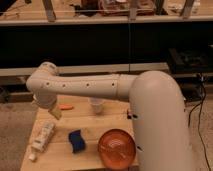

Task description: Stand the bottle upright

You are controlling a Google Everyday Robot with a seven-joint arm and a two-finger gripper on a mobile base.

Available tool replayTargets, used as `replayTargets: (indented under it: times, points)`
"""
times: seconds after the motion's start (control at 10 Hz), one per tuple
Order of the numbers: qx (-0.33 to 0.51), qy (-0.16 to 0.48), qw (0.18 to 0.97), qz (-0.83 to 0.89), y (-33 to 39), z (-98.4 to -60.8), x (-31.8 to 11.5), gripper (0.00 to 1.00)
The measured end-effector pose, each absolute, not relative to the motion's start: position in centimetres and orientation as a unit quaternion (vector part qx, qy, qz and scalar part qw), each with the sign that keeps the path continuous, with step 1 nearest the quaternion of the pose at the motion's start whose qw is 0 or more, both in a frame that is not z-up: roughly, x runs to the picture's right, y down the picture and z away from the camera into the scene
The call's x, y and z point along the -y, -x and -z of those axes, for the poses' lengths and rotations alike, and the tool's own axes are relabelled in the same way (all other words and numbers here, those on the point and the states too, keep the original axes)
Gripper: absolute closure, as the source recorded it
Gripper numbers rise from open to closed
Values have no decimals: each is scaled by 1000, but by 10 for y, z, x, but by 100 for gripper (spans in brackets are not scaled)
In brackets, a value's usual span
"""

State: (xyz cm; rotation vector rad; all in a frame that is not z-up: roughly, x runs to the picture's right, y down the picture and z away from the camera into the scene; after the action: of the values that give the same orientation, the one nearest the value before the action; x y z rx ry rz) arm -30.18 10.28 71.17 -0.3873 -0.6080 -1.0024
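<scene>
"Looking for the bottle point(43, 136) first, where does it lie?"

"On the left part of the wooden desk point(92, 131), flat on its side. It runs slantwise, with one end up toward the middle of the desk and the narrower cap end down by the near left corner."

"And the hand point(54, 111)?"

"It hangs at the end of the white arm point(82, 86). That arm reaches across from the big rounded body on the right, bends at the far left, and turns downward. The hand sits just above the upper end of the bottle. Whether it touches the bottle, I cannot tell."

"Wide or narrow?"

"I cannot tell that either. It shows only as a small tan shape under the forearm."

"What else is on the desk?"

"A blue sponge point(76, 141) lies just to the right of the bottle, apart from it. Farther right, at the near edge, sits a round orange-red bowl point(116, 147). All of it shows, just left of the robot's body."

"Anything toward the back?"

"A short whitish cup point(96, 105) stands upright just below the arm, near the middle of the far edge. A small orange thing point(66, 106) lies to its left, between the cup and the hand."

"So the bottle is not upright?"

"No, it lies on its side."
</scene>
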Motion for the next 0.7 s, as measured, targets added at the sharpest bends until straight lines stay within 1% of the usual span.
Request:
replayTargets:
  times: [0.3,0.7]
  points:
    - [275,193,808,484,315,-718,-136,20]
    - [289,216,778,514,323,-733,-161,20]
